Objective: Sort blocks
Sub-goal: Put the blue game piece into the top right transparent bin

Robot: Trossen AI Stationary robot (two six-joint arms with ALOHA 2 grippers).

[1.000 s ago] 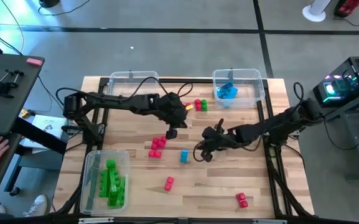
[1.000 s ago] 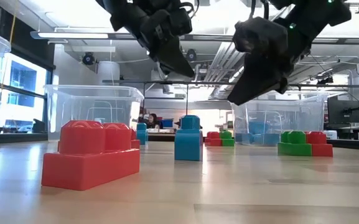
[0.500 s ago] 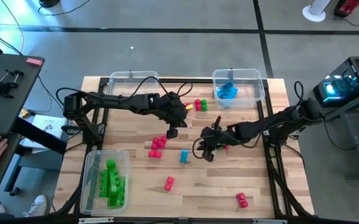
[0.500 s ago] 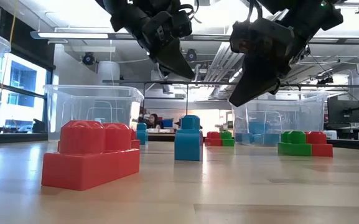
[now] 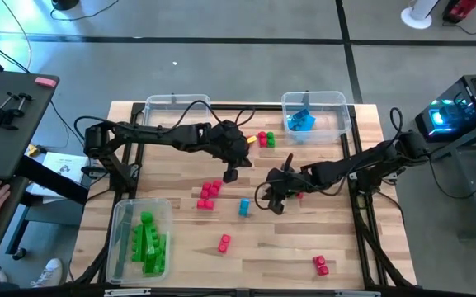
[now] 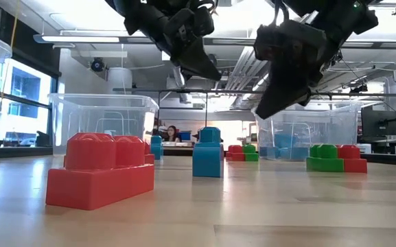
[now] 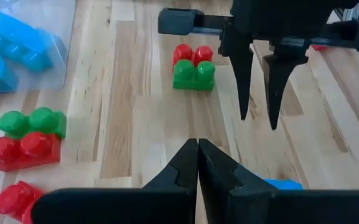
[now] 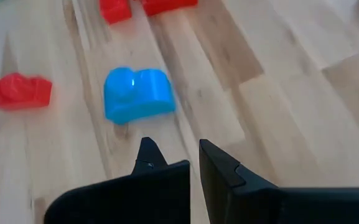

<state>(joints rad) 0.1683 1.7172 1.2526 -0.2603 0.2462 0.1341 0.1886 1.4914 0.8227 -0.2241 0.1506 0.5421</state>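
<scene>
Loose blocks lie on the wooden table: a blue block (image 5: 244, 206) (image 8: 137, 93) at mid-table, red blocks (image 5: 209, 193) to its left, and single red ones (image 5: 224, 242) (image 5: 321, 264) nearer the front edge. Red-and-green blocks (image 5: 266, 139) (image 7: 193, 65) sit toward the far edge. My left gripper (image 5: 230, 175) (image 7: 198, 144) hangs shut above the table between the red blocks and the red-and-green ones, holding nothing. My right gripper (image 5: 270, 205) (image 8: 176, 146) hovers just right of the blue block, slanting down. Its fingers are drawn together and hold nothing.
A clear bin (image 5: 313, 106) with blue blocks stands at the far right. Another clear bin (image 5: 176, 103) stands at the far left, and a third bin (image 5: 126, 216) with green blocks at the near left. The two grippers hang close together over mid-table.
My right gripper has rolled a little at the wrist, still above the table beside the blue block. No block has moved.
</scene>
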